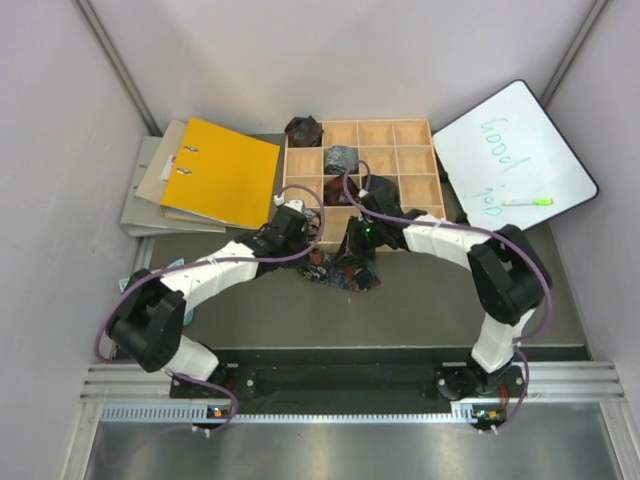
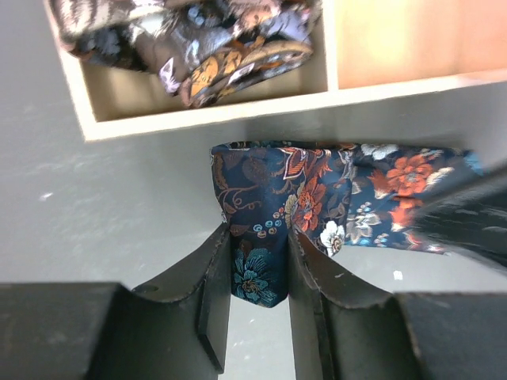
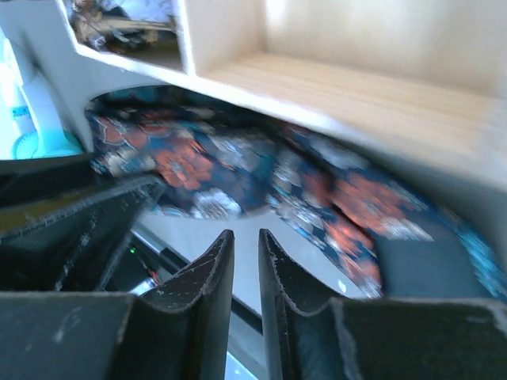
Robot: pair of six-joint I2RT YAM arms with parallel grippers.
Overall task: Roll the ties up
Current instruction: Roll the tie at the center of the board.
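Dark navy fabric necktie with orange-red and light-blue flowers [image 1: 340, 265] lies rumpled on the grey table top [image 1: 420, 310], just in front of the near wall of the pale wooden grid tray [image 1: 358, 122] and between the two grippers. The tray's square compartments are mostly bare wood. To its right a white board with green writing [image 1: 515, 140] lies cornerwise; to its left a yellow ring binder [image 1: 220, 175] rests on grey folders [image 1: 140, 205]. The left arm [image 1: 215, 270] and the right arm [image 1: 440, 235], both white and black, reach toward the tray's near edge.

The left gripper [image 2: 260, 237] pinches a folded end of the necktie: the cloth stands between its black fingers [image 2: 214, 269], both touching it, and the rest stretches rightward along the tray wall. The right gripper [image 3: 245, 237] has its fingers drawn almost together, a slim gap between them and nothing in it, with the necktie spread beyond the tips.

A black bundle [image 1: 303, 130] sits at the tray's far-left corner, a grey-blue bundle [image 1: 340, 157] one compartment nearer and to the right, and a brown-patterned bundle [image 2: 214, 47] in the compartment just behind the pinched fold. A green marker pen [image 1: 527, 201] lies on the white board
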